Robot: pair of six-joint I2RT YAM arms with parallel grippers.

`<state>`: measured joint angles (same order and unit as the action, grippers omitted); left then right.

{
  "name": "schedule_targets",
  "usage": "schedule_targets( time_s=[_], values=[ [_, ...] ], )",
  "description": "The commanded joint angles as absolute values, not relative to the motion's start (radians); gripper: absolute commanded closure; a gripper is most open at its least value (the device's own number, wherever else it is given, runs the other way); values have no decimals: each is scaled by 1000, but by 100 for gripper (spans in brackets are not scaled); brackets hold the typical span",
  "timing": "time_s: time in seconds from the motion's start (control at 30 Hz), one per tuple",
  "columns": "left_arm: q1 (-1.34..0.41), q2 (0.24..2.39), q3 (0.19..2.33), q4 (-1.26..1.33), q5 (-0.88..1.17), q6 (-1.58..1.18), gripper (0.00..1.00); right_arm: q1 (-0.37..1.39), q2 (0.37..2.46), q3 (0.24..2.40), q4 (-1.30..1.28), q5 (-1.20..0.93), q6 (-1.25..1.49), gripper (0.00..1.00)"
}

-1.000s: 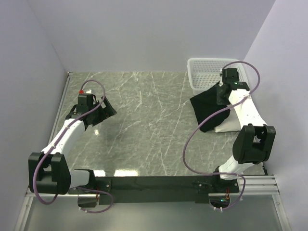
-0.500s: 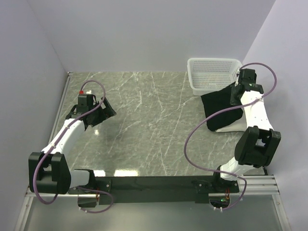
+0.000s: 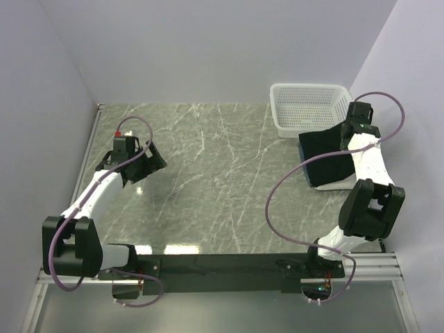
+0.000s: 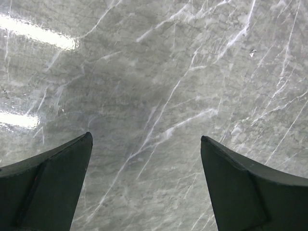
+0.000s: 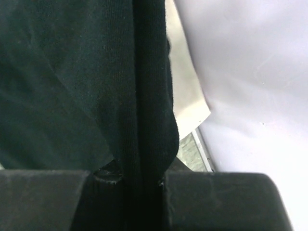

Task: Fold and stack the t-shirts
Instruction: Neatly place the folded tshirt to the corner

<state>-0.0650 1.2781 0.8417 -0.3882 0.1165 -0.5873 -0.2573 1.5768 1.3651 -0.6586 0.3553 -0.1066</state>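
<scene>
The black t-shirt (image 3: pixel 325 157) lies folded at the right side of the table, on top of the cream-white t-shirt (image 3: pixel 341 186), whose edge shows below it. My right gripper (image 3: pixel 345 133) is shut on the black t-shirt's far right edge, near the wall. In the right wrist view the black cloth (image 5: pixel 72 86) fills the left half of the frame, pinched between the jaws, with a strip of the cream-white t-shirt (image 5: pixel 185 101) beside it. My left gripper (image 3: pixel 154 161) is open and empty over bare table at the left; its fingers (image 4: pixel 45 183) stand wide apart.
A white plastic mesh basket (image 3: pixel 309 107) stands at the back right, just behind the shirts. The right wall (image 3: pixel 409 104) is close to my right gripper. The marble table (image 3: pixel 222 173) stands between light walls on the left and right.
My right gripper has carried the black t-shirt rightward toward the wall. The shirt now covers most of the cream-white one. The left arm has not moved.
</scene>
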Motion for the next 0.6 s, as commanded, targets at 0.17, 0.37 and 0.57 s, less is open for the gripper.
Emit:
schedule_targets(
  time_s=[0.17,0.37,0.57],
  values=[
    [-64,1295,879,-396,112,-569,1,-276,1672,1322,-491,502,-120,97],
    [-60,1316,879,-397,117,-569,1,-276,1747,1347,-480,601,-84,62],
    [-52,1316,882,-403,104,-569,1,-288,1763,1402,-511,791,52,38]
  ],
)
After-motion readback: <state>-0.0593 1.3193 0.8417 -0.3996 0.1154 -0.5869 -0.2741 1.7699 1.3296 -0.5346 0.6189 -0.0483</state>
